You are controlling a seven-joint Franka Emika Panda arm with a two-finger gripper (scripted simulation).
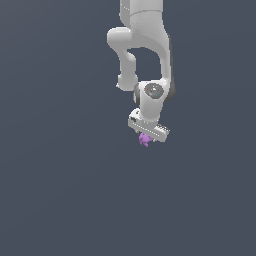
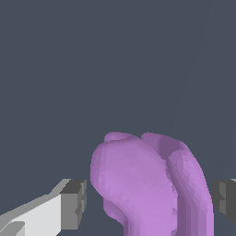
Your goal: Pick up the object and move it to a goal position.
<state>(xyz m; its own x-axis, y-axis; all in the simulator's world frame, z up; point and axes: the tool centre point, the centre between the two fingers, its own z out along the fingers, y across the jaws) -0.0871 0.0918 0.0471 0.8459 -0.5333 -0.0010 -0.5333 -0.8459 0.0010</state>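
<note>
The largest item in view is the single white Franka arm [image 1: 142, 45], which descends from the top edge of the exterior view and ends in one wrist flange carrying a round dark grey disc [image 1: 153, 90]; any marking on that disc is too small to read, and no other label, brand or writing is legible on any surface in either view. Next in size is the one gripper [image 1: 146, 136], a white block set at a slant directly below the wrist flange. Its two fingers are counted in the wrist view: one white finger with a grey pad [image 2: 73, 204] on one side and the grey pad of the second finger [image 2: 226, 199] at the opposite edge of that view. The smallest item is the single object [image 1: 144, 139], a bright purple lump with rounded lobes, located immediately under the gripper body and between the two fingers. In the wrist view the object [image 2: 147, 184] fills most of the span between the pads, a dark gap shows between it and each pad, and the frame ends before any contact point is visible, so it cannot be determined whether the fingers are clamped on it. The backdrop is one uniform dark grey-blue field behind and below the end effector.
</note>
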